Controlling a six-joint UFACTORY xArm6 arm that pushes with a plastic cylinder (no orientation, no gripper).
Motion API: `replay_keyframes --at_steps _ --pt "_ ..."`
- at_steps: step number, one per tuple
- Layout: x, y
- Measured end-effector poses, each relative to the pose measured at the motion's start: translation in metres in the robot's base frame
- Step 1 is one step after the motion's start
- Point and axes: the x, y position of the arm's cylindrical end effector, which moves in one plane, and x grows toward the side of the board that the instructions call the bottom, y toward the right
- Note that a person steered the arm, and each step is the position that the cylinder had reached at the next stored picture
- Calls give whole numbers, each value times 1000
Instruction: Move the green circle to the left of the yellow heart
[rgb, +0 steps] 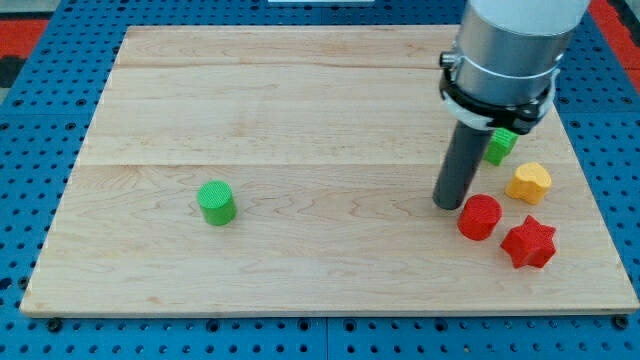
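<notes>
Clearly, my tip (447, 204) rested on the wooden board (300, 110) at the view's right, just beside the red circle (479, 217), which sat at about four o'clock from it. No jaws existed on this rod, so nothing was spread or pinched. The green circle (216, 203) stood alone well apart at the view's left, roughly at nine o'clock from my tip. The yellow heart (528, 182) lay at about two o'clock from the red circle, near the board's right edge. A red star (528, 243) sat at six o'clock from the heart. A second green block (500, 146), partly hidden behind the arm, lay at eleven o'clock from the heart; its shape was unclear.
</notes>
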Motion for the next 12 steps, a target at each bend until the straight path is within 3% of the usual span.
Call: replay_keyframes --at_steps 2,4,7,9,10,12 --pt "37 -32" --pt "5 -22" --pt "19 12" --pt "21 65" --pt "-17 56" --pt "-21 53"
